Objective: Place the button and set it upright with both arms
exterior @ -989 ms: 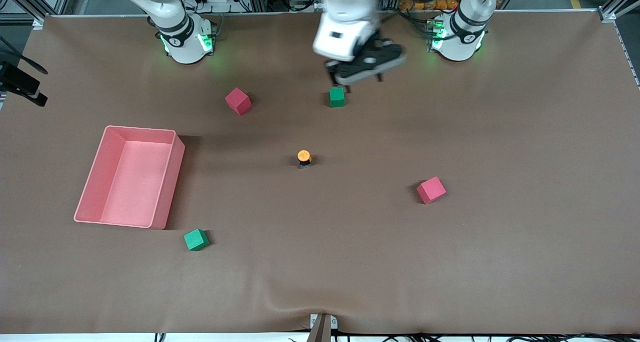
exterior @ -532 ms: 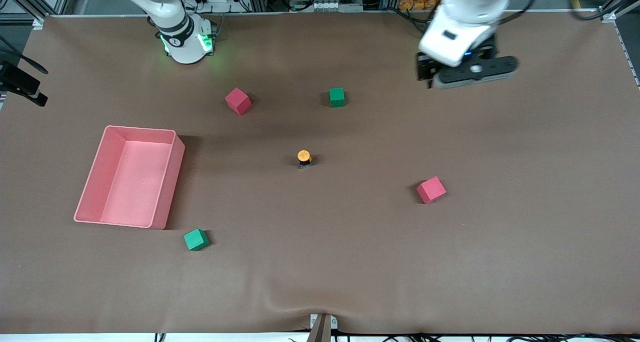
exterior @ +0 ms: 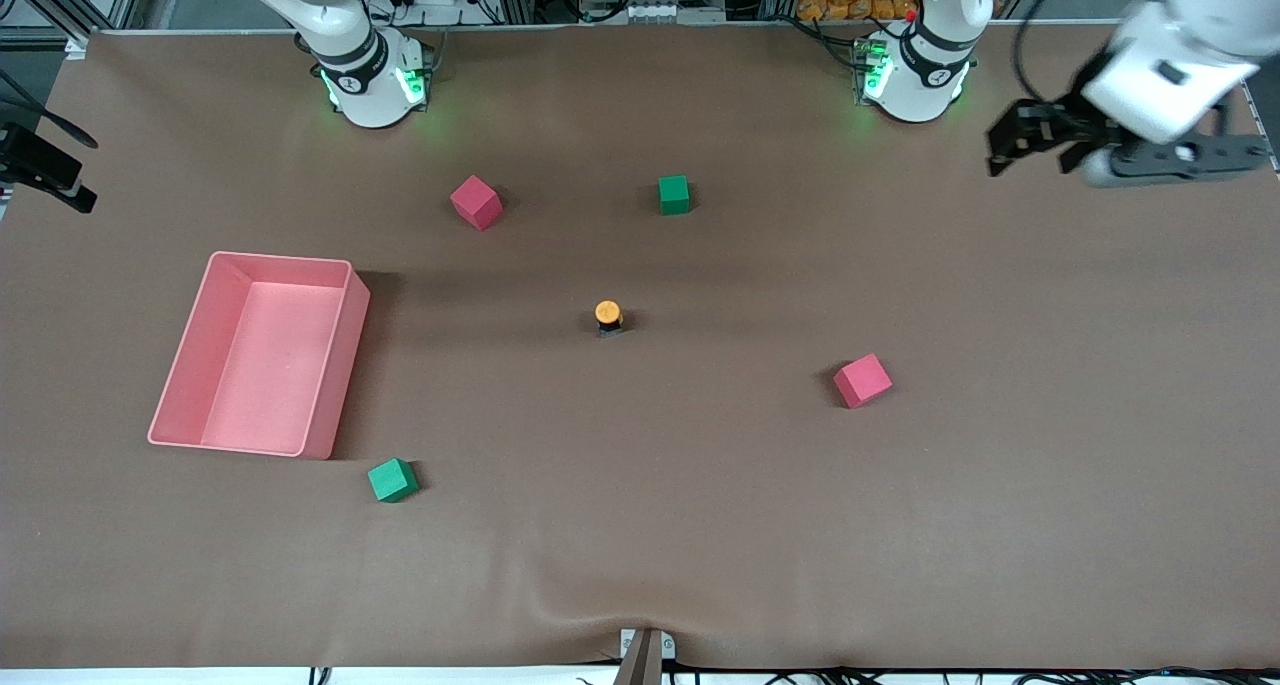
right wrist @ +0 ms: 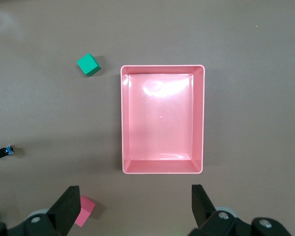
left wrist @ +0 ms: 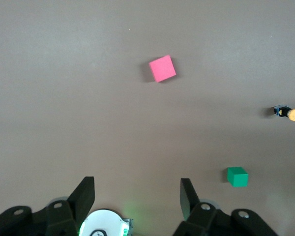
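Note:
The button [exterior: 608, 315] stands upright mid-table, its orange cap on top of a dark body. It also shows in the left wrist view [left wrist: 287, 113] and at the edge of the right wrist view [right wrist: 0, 153]. My left gripper [exterior: 1035, 155] is open and empty, up in the air over the table's edge at the left arm's end; in its wrist view [left wrist: 136, 189] it is over the left arm's base [left wrist: 105, 223]. My right gripper [right wrist: 135, 196] is open and empty, high over the table beside the pink bin [right wrist: 162, 67]; its fingers show at the left edge of the front view.
The pink bin [exterior: 280, 258] sits toward the right arm's end. A red cube [exterior: 476, 202] and a green cube [exterior: 674, 194] lie near the bases. Another red cube [exterior: 862, 380] and another green cube [exterior: 392, 480] lie nearer the front camera.
My left arm has swung from over the green cube near the bases toward the left arm's end of the table. The button and cubes have not moved.

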`<state>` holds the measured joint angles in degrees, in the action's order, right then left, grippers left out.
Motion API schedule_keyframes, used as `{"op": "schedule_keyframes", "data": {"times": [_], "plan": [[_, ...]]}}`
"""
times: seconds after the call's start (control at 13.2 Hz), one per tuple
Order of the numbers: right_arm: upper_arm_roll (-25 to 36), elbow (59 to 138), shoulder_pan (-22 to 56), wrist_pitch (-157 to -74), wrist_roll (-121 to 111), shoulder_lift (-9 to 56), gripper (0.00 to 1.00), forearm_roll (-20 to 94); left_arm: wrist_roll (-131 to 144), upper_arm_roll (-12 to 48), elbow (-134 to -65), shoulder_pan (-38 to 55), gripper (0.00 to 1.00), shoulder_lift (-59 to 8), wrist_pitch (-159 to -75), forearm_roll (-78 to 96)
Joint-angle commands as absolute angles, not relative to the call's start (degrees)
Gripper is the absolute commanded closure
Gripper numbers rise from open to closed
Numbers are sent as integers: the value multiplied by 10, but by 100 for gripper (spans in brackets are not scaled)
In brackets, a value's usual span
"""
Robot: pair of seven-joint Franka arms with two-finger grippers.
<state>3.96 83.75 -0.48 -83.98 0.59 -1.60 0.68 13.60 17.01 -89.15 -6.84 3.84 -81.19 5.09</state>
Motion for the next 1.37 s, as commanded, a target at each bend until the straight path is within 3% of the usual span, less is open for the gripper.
{"op": "schedule_keyframes", "data": {"times": [0.0, 1.29], "plan": [[34, 830, -11, -833, 0, -13, 0, -2, 106, 176, -910, -85, 22, 62, -826, 29], [34, 830, -11, -833, 3, -10, 0, 3, 70, 157, -879, -101, 22, 36, -837, 1]]}}
